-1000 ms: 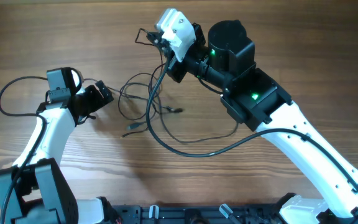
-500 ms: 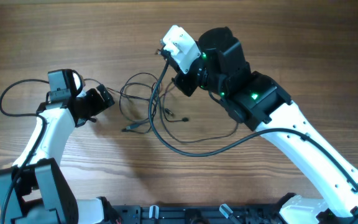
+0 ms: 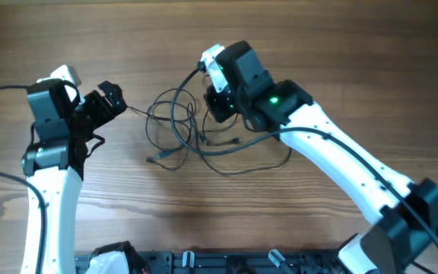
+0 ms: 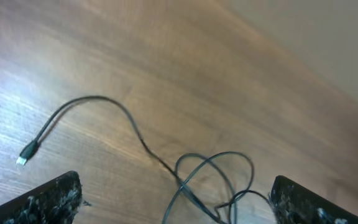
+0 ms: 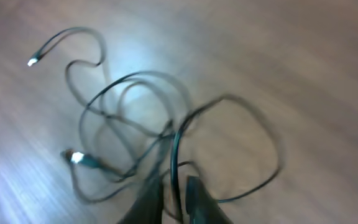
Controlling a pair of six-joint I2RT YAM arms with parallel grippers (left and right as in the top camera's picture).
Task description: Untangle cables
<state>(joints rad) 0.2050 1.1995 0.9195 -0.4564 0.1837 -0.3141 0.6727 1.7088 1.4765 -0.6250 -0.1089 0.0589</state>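
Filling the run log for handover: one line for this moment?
cables: tangled on table | left gripper: open, empty | right gripper: narrow gap, strand between, grip unclear

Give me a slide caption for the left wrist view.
Open left gripper hovers over thin black cables looped on the wooden table.

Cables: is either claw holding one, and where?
Left gripper: open, nothing held. A cable passes, mid-length, between the right gripper's fingers; whether gripped cannot be told.

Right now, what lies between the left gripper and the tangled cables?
Overhead: bare table, crossed by one thin strand running from the cables toward the left gripper.
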